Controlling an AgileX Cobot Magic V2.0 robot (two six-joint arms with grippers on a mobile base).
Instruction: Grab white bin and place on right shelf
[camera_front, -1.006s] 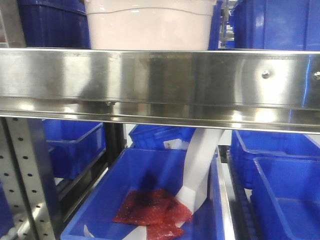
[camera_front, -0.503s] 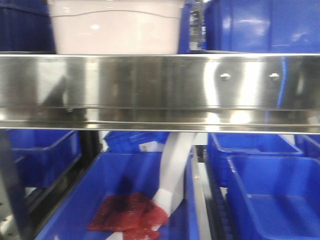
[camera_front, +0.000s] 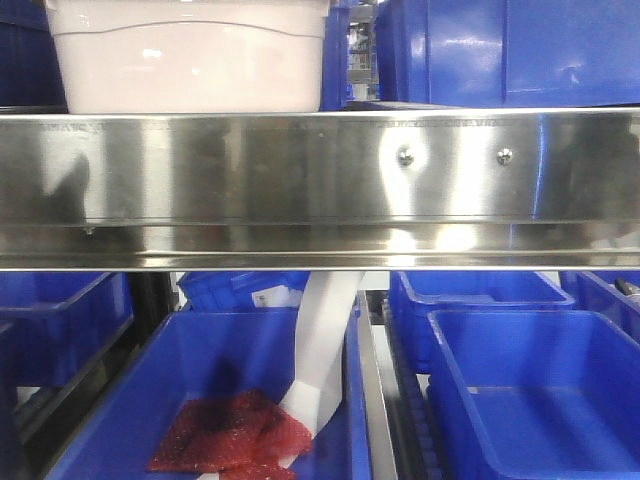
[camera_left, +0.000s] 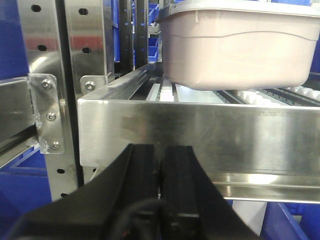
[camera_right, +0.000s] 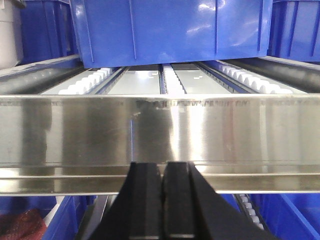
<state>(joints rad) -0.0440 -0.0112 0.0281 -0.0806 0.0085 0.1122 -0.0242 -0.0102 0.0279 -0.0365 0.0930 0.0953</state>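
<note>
The bin (camera_left: 235, 52) is sitting on the shelf (camera_left: 200, 135) rollers; the left gripper (camera_left: 161, 172), jaws together, is hovering below the rail

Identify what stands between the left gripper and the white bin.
The steel front rail stands between them: the left gripper, fingers shut, sits below and in front of it, while the white bin rests on the rollers behind it.

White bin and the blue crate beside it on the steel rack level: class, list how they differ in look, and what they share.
The white bin is pale, faintly pinkish; the blue crate is deep blue. The white bin has rounded corners and a curved ridge along its side; the blue crate shows flat, glossy walls. The bin stands left of the crate. Both rest on the same shelf behind its front rail.
</note>
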